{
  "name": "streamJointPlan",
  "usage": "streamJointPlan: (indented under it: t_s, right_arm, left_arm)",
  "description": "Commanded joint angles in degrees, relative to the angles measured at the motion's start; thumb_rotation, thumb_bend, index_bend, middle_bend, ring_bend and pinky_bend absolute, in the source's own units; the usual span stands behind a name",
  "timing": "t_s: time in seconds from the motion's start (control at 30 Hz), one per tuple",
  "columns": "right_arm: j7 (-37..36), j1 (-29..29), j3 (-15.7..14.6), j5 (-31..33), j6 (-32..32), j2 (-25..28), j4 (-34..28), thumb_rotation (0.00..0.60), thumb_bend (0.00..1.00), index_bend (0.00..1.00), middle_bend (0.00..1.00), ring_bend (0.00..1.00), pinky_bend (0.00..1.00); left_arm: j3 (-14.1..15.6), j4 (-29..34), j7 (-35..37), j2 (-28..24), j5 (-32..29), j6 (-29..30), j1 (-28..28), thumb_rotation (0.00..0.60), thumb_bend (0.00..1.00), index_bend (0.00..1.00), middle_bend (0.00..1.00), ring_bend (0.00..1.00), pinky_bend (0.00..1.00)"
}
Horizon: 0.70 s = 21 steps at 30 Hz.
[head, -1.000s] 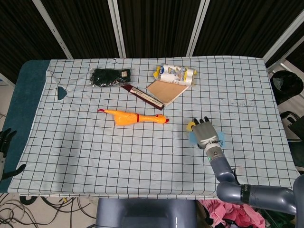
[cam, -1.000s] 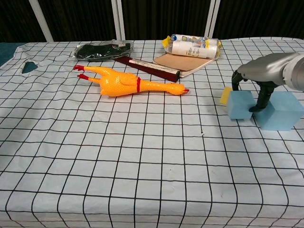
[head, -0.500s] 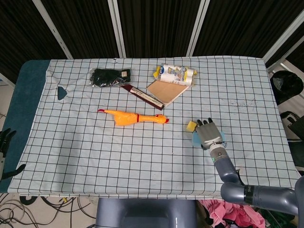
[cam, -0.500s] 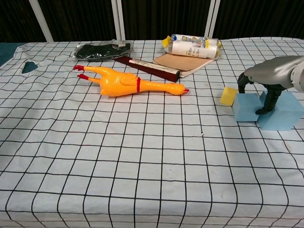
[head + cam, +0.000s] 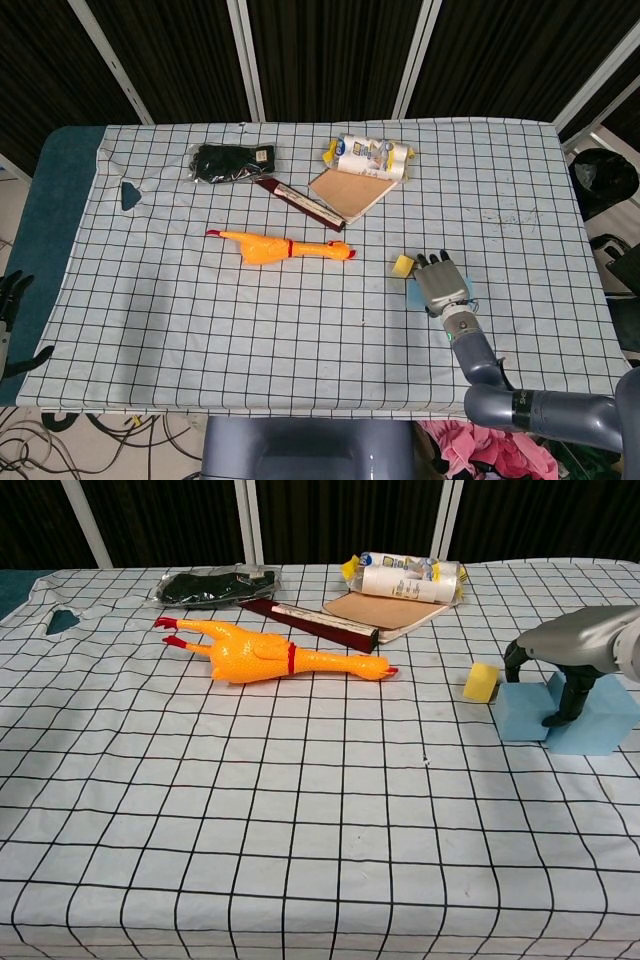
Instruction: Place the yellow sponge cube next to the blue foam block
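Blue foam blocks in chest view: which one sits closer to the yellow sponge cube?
The left blue block, beside the yellow sponge cube. The right blue block lies beyond the right hand, whose fingers come down between the two.

I see a checked tablecloth [image 5: 200,330] covering the table. Near the middle lies a rubber chicken [image 5: 280,248], stretched left to right, head end pointing right. At the far side, toward the left, sits a dark packet [image 5: 232,161]. Just right of it a long dark red box [image 5: 305,202] runs diagonally, its right end meeting a brown notebook [image 5: 348,191]. Behind the notebook lies a white and blue packet [image 5: 370,154] with a yellow end. A pink cloth [image 5: 480,450] shows below the table's near right edge.
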State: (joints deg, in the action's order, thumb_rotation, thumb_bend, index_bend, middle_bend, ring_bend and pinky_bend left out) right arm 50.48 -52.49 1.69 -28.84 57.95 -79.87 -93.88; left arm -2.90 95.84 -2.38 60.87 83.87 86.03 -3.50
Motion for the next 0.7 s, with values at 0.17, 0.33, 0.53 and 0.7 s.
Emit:
streamJointPlan:
  t_s: [0.17,0.33,0.53,0.7]
  right_arm:
    - [0.5,-0.2,-0.4,0.7,0.2,0.0,-0.3,0.600,0.32,0.27,0.08,0.11,0.09]
    - [1.0,-0.5,-0.7,1.4,0.5,0.3,-1.0,0.600,0.32,0.24,0.07,0.10,0.09]
    - [1.3,-0.6,-1.0,1.5,1.2,0.5,-2.1,0.600,0.32,0.22,0.06,0.09,0.09]
    - [1.7,-0.9,-1.0,1.6,1.8,0.8,-3.2,0.600,0.32,0.20,0.05,0.09,0.09]
  left_arm:
    - [0.0,0.0,-0.1,0.0,-0.1,0.0,0.0,0.600,0.14,0.08,0.04,0.00,0.00]
    - [0.0,0.1,-0.1,0.0,-0.1,0.0,0.0,0.600,0.14,0.08,0.04,0.00,0.00]
    - [0.0,0.1,-0.1,0.0,-0.1,0.0,0.0,0.600,0.14,0.08,0.04,0.00,0.00]
    - [0.0,0.1,-0.1,0.0,-0.1,0.0,0.1,0.600,0.14,0.08,0.04,0.00,0.00]
